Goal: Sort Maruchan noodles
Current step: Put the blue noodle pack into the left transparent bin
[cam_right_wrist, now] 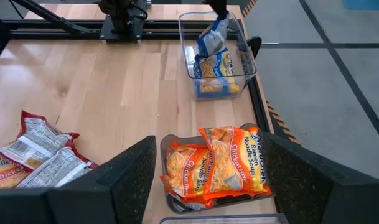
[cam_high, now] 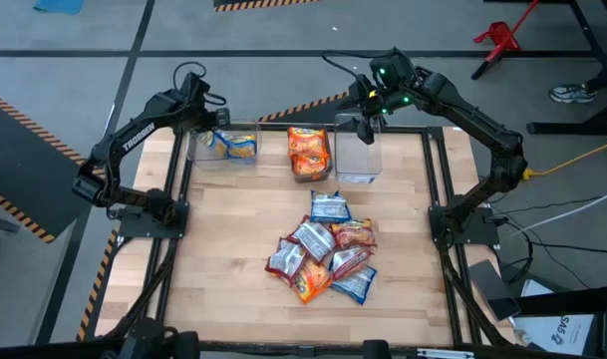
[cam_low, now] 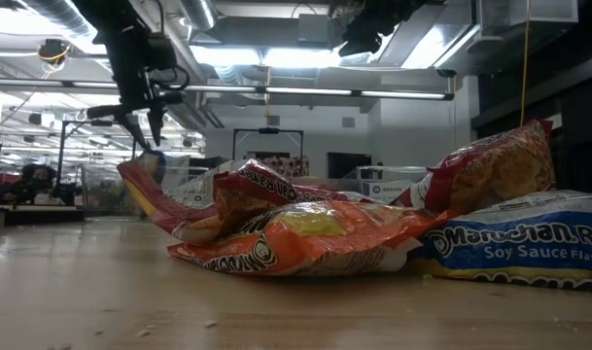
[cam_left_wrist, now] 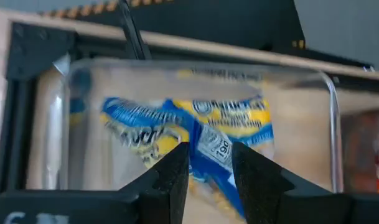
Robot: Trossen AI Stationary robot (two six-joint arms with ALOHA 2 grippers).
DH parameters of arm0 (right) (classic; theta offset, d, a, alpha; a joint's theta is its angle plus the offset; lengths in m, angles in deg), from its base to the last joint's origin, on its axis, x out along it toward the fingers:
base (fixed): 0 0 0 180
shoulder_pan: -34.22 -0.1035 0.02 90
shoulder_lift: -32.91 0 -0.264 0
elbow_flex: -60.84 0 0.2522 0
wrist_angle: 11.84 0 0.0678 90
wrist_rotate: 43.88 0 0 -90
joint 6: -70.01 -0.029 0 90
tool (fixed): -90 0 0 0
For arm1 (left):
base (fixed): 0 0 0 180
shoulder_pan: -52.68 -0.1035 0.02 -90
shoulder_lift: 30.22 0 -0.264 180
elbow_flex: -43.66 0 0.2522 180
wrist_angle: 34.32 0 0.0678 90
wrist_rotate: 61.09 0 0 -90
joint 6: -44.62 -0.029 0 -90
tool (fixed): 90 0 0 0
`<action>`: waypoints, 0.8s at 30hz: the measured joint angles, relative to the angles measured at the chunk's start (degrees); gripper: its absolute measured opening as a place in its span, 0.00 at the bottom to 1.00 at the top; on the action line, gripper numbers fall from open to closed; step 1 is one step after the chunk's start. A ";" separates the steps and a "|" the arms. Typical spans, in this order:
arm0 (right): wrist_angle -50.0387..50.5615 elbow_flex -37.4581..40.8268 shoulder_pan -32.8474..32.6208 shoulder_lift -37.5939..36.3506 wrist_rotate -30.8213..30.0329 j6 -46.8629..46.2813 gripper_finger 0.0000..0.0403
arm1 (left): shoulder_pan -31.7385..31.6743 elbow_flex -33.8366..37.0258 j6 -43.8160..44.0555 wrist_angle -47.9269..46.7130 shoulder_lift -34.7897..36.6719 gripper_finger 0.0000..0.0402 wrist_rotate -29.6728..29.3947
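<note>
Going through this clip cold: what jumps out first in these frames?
The jumbled pile of noodle packets at the table's middle draws the eye first, mixing red-and-silver, orange and blue ones. Along the far edge stand three bins: the left bin holds blue-and-yellow packets, with the left gripper over it, and the middle bin holds orange packets. The right gripper hangs open above the right bin.

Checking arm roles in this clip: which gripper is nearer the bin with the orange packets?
Right. The right gripper hangs over the empty bin next to the orange-packet bin. The left gripper is over the blue-packet bin, a little farther away.
</note>
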 joint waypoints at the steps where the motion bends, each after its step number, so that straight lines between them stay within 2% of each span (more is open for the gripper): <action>1: -0.02 0.00 0.00 0.00 0.00 0.00 0.69 | 0.02 0.00 0.08 0.68 -0.18 0.29 -0.96; 9: -4.44 0.00 -0.05 2.56 1.11 -2.74 0.69 | 0.72 -0.02 0.01 2.75 -1.96 0.29 -4.21; 13: -10.35 0.00 -0.53 6.64 2.78 -7.35 0.69 | 0.76 -0.02 -1.04 4.86 -1.98 0.29 -6.40; 16: -14.96 0.00 -1.68 10.10 2.92 -9.38 0.69 | 0.81 -0.02 -1.60 6.62 -1.57 0.29 -5.31; 20: -16.07 0.03 -3.47 14.31 3.03 -9.66 0.69 | 1.54 -0.34 -11.49 7.19 1.20 0.28 -2.68; 24: -17.66 0.02 -4.70 16.60 3.52 -8.15 0.69 | 3.82 -0.39 -23.78 7.20 5.09 0.28 -3.55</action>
